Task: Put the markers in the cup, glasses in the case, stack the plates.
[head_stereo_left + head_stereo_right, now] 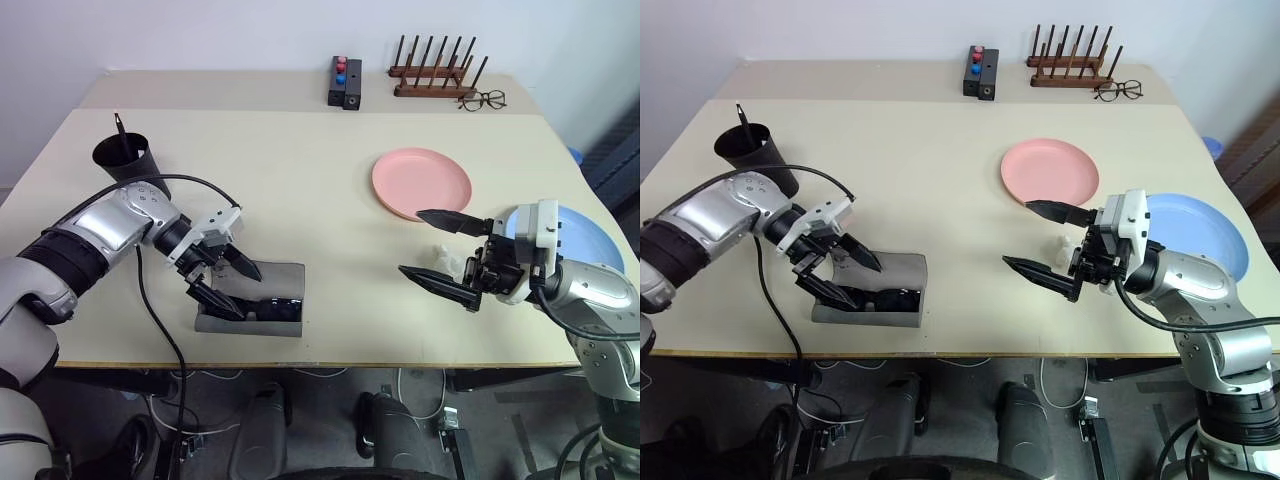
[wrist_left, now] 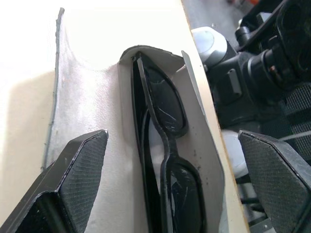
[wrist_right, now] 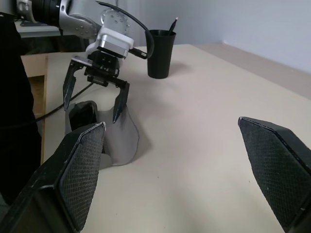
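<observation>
While the left gripper (image 1: 222, 280) is hovering wide open, the glasses (image 1: 262, 306) are lying inside the case (image 1: 285, 275) at lower left, long axis running left-right; the right gripper (image 1: 440, 255) is gaping empty.

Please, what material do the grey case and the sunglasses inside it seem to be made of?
The case looks like grey felt or a similar soft fabric: its inner face is fuzzy and matt, and its flap bends softly. The sunglasses look like glossy black plastic: the thick frame reflects light along its edges, and the dark lenses shine. Whether the case has a stiffer lining, I cannot tell.
</observation>
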Robot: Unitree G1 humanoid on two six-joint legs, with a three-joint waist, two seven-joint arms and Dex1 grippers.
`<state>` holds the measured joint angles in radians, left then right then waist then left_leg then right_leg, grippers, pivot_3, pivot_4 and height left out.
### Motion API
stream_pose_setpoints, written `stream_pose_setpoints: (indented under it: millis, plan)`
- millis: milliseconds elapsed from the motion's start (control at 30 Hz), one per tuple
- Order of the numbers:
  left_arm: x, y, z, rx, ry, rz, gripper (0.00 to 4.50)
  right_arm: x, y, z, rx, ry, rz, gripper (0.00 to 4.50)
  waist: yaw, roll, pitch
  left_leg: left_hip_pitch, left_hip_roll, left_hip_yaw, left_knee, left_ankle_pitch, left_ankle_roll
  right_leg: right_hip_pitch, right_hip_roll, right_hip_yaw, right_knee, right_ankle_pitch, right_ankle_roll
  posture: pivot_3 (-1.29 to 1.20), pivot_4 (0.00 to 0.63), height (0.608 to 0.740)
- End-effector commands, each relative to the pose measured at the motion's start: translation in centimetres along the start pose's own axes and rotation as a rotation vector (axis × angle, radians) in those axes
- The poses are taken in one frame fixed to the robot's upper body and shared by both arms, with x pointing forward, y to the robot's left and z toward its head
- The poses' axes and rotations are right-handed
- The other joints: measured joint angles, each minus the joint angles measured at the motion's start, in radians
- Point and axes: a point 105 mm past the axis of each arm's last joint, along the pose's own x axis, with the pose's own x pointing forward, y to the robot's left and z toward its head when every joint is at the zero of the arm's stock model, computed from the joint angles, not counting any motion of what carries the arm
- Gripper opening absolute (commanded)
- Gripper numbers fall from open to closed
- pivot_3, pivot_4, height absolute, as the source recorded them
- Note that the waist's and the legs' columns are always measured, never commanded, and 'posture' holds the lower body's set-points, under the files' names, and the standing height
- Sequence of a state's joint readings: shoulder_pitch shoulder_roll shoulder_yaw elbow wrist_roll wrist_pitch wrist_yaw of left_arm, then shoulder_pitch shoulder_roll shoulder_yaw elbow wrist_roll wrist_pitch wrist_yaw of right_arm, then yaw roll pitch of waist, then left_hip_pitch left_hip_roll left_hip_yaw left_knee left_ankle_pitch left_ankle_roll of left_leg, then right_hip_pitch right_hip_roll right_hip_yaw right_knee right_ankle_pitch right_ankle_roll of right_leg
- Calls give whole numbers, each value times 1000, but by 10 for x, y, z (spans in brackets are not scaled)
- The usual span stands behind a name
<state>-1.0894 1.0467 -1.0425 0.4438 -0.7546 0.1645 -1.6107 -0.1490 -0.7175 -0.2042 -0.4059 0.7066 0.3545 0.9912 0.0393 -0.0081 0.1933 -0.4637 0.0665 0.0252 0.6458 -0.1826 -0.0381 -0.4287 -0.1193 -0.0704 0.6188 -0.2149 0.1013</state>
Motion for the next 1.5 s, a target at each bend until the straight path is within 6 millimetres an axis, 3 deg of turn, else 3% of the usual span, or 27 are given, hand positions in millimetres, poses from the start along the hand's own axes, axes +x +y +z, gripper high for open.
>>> stream_pose_setpoints:
  millis: [33, 100, 300, 333, 467, 567, 633, 767, 900, 1100, 1500]
  plan:
    - [-27, -9, 32, 15, -74, 53, 3956, 1, -1, 9, -44, -26, 3, 4500, 0, 0, 0, 0, 0, 0, 0, 0, 0, 0, 0, 0, 0, 0, 0, 0, 150, 740]
    - [-36, -17, 43, -17, -118, 59, 3236, 0, -1, 9, -43, -25, 3, 4500, 0, 0, 0, 0, 0, 0, 0, 0, 0, 0, 0, 0, 0, 0, 0, 0, 150, 740]
    - [-53, -46, 66, -156, -207, 27, 187, 0, 0, 7, -40, -17, 20, 4500, 1, 0, 0, 1, 0, 0, -1, 0, 0, 0, 0, 0, 0, -1, 2, 0, 150, 740]
    - [-57, -45, 72, -167, -247, 27, 55, -1, 1, 6, -40, -13, 31, 4500, 2, 0, 0, 1, 0, 0, -1, 0, 0, 0, 0, 0, 0, -1, 2, 0, 150, 740]
    - [-75, -20, 90, -56, -356, 134, 55, -3, -5, 3, -51, 9, 13, 4500, 5, 0, 0, 1, 0, 0, 0, 0, 0, 1, 0, 0, 0, -1, 2, 0, 150, 740]
    - [-82, 14, 75, 65, -253, 341, 55, -9, -10, -15, -89, 116, -6, 4500, 1, 0, 0, 0, -1, 0, 1, 0, 0, 1, 0, 0, -1, -1, 2, 0, 150, 740]
    - [-83, 21, 79, 67, -307, 363, 55, -12, -13, -19, -74, 127, -27, 4500, -1, 0, 0, 0, -1, 0, 0, 0, 0, 0, 0, 0, 0, 0, 0, 0, 150, 740]
    - [-75, 38, 63, 151, -254, 436, 55, -14, -12, -12, -57, 95, -14, 4500, -2, 0, 0, 0, 0, 1, -1, 0, 0, -1, 0, 1, 0, 1, -1, 0, 150, 740]
    - [-61, 44, 53, 123, -271, 406, 55, -13, -8, 2, -54, 20, 2, 4500, -1, 0, 0, 0, 0, 1, -1, 0, 0, -1, 0, 1, 0, 1, -1, 0, 150, 740]
    - [-31, 42, 30, 85, -227, 311, 55, -12, -8, 2, -56, 19, -5, 4500, -1, 0, 0, 0, 0, 1, 0, 0, 0, 0, 0, 1, -1, 1, -1, 0, 150, 740]
    - [-17, 30, 8, 83, -132, 270, 55, -11, -8, 4, -56, 11, -20, 4500, -1, 0, 0, 0, 0, 1, -1, 0, 0, 0, 1, 1, 0, 1, -1, 0, 150, 740]
